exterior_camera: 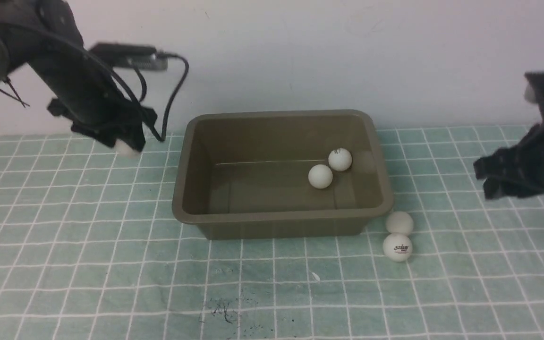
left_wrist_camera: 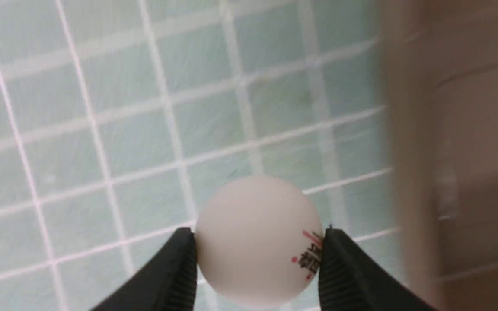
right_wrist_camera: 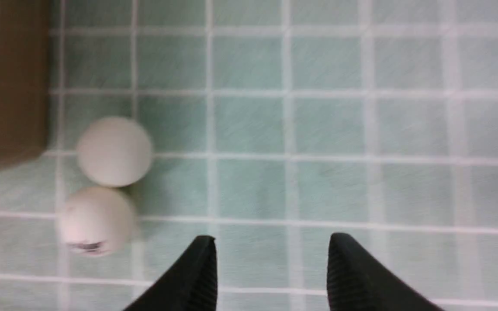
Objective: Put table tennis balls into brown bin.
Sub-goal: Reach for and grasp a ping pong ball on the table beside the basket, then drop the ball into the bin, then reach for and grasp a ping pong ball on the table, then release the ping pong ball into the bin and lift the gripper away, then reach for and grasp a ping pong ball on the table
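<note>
over the left side of the checked cloth, towards its far edge, the left gripper pinches a held ball between the very tips of its fingers. it hangs clear of the surface and is not yet above the brown bin. the bin sits mid-cloth near the far edge, and on its floor by the right wall lie a near ball and a far ball.

the pinch looks shallow on a smooth round shell, so a jolt on the way across could pop the held ball out. it would then roll off along the cloth. let go from too high, it could bounce off the hard floor or the balls below and hop back over the rim.

beside the bin's front right corner a plain ball and a logo ball rest touching each other. the right gripper hovers nearby over the right side of the cloth, fingers apart with nothing between them. closing on one ball may nudge its neighbour away, or a finger may catch the bin wall and shove the bin.
</note>
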`<state>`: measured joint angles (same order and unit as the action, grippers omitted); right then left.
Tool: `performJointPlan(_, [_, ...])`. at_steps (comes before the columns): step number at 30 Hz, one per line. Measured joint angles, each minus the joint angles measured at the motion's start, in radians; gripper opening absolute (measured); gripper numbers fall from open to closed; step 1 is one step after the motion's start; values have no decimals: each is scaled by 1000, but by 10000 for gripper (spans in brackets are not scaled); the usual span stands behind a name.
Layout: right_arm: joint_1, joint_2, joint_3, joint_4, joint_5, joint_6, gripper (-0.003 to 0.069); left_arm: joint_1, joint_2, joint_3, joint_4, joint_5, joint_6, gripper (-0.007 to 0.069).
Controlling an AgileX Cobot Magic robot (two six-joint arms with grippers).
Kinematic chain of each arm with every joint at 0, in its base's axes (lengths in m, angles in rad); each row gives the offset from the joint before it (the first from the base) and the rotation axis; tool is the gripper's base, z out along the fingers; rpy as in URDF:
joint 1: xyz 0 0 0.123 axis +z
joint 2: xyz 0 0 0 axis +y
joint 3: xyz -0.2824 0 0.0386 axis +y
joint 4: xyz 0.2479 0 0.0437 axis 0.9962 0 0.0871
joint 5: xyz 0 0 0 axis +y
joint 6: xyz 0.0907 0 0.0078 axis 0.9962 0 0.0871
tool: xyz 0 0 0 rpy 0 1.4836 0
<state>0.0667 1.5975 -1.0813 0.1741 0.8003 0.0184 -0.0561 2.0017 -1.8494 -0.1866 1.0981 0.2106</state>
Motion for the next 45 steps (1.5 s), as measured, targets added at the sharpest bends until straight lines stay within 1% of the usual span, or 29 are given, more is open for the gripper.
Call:
performJointPlan(1, [0, 13, 10, 56, -20, -32, 332, -7, -15, -17, -43, 10, 16, 325])
performJointPlan(2, [2, 21, 11, 70, -25, -40, 336, -9, -18, -24, -53, 11, 21, 325])
performJointPlan(4, [23, 90, 2, 236, -91, -171, 382, -49, -25, -42, -170, 21, 90, 325])
performJointPlan(6, [40, 134, -14, 291, -111, -221, 412, -74, -14, -44, -205, 26, 117, 325])
performJointPlan(7, [52, 179, -31, 323, -122, -252, 443, -100, 5, -45, -223, 32, 127, 325])
performJointPlan(9, [67, 232, -58, 349, -129, -271, 477, -141, 43, -45, -223, 46, 134, 349])
performJointPlan(10, [73, 258, -71, 355, -130, -273, 489, -162, 64, -45, -215, 50, 134, 382])
performJointPlan(11, [75, 283, -83, 357, -130, -277, 502, -185, 88, -44, -196, 56, 125, 440])
performJointPlan(13, [76, 321, -101, 359, -130, -279, 507, -201, 102, -48, -163, 80, 89, 487])
performJointPlan(14, [76, 343, -114, 359, -130, -279, 503, -205, 103, -59, -134, 104, 57, 488])
performJointPlan(15, [76, 343, -117, 359, -130, -279, 501, -205, 103, -63, -130, 108, 52, 484])
performJointPlan(17, [72, 373, -141, 359, -129, -260, 407, -192, 80, -107, -79, 128, 5, 372])
performJointPlan(18, [67, 375, -150, 356, -123, -245, 340, -179, 60, -125, -54, 129, -9, 281])
performJointPlan(19, [57, 375, -159, 353, -113, -233, 333, -161, 32, -135, -38, 128, -22, 200])
performJointPlan(20, [39, 373, -178, 348, -91, -217, 348, -137, -2, -138, -22, 128, -30, 106])
performJointPlan(21, [23, 367, -189, 345, -73, -212, 354, -114, -32, -134, -16, 129, -37, 66])
performJointPlan(22, [19, 366, -196, 343, -68, -209, 354, -96, -48, -130, -14, 129, -38, 52])
performJointPlan(23, [-28, 334, -237, 326, -6, -207, 354, -37, -131, -92, -11, 129, -44, 12])
performJointPlan(26, [-63, 274, -291, 322, 55, -224, 354, 37, -216, -1, -17, 129, -44, -2])
performJointPlan(27, [-64, 219, -351, 338, 91, -235, 354, 80, -288, 107, -31, 129, -40, -5])
performJointPlan(28, [-49, 194, -381, 356, 106, -241, 354, 99, -326, 176, -43, 124, -30, -5])
performJointPlan(32, [78, 173, -487, 389, 119, -296, 354, 124, -460, 457, -98, 39, 27, -5])
performJointPlan(34, [156, 196, -528, 387, 120, -313, 363, 123, -526, 617, -169, -26, 68, -5])
performJointPlan(35, [182, 211, -546, 375, 121, -315, 386, 123, -551, 688, -211, -53, 103, -5])
performJointPlan(38, [212, 238, -582, 308, 141, -316, 508, 123, -601, 845, -331, -120, 221, -5])
performJointPlan(39, [212, 240, -584, 301, 144, -312, 528, 123, -604, 868, -349, -124, 241, -5])
performJointPlan(41, [207, 242, -606, 209, 194, -268, 598, 123, -628, 981, -432, -171, 336, -5])
performJointPlan(43, [188, 233, -607, 113, 254, -213, 613, 123, -640, 1044, -500, -198, 409, -5])
performJointPlan(45, [161, 216, -583, 13, 320, -170, 595, 123, -647, 1076, -545, -215, 450, -5])
